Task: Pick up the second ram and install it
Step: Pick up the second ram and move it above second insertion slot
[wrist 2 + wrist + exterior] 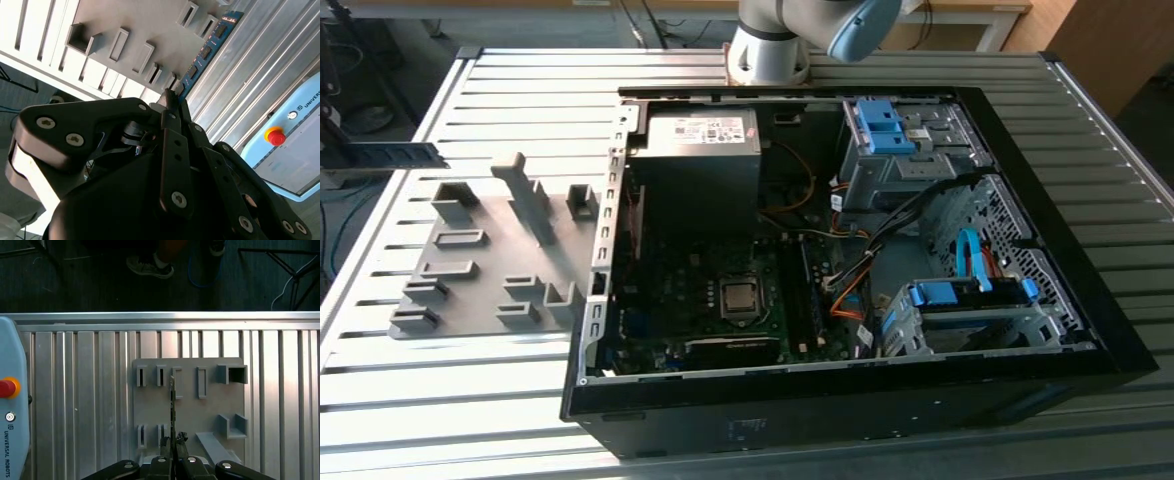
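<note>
Gripper (173, 439) clamped on second ram (206, 51), edge-on over grey holder tray (150, 415). Judgement: keep stick square, carry high, clear of tray.

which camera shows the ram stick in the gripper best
The second wrist view: the second ram shows its blue face and dark chips, its end pinched in the gripper. In the first wrist view it is edge-on, a thin line. The exterior view gives the grey tray.
</note>
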Controlling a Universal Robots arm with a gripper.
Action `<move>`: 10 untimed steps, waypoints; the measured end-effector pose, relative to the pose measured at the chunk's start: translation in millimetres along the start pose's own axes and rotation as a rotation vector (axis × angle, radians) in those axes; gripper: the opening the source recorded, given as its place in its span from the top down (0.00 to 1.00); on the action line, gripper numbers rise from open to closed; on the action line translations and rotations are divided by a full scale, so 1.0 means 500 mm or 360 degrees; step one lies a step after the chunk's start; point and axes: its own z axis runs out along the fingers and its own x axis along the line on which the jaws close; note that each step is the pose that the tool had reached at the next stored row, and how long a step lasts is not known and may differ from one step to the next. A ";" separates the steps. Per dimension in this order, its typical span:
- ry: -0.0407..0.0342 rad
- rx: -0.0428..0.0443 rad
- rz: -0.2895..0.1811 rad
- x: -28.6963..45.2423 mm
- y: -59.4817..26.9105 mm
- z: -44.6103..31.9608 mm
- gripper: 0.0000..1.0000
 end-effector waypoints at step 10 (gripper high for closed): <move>0.0000 0.0000 0.0000 0.000 -0.007 0.000 0.86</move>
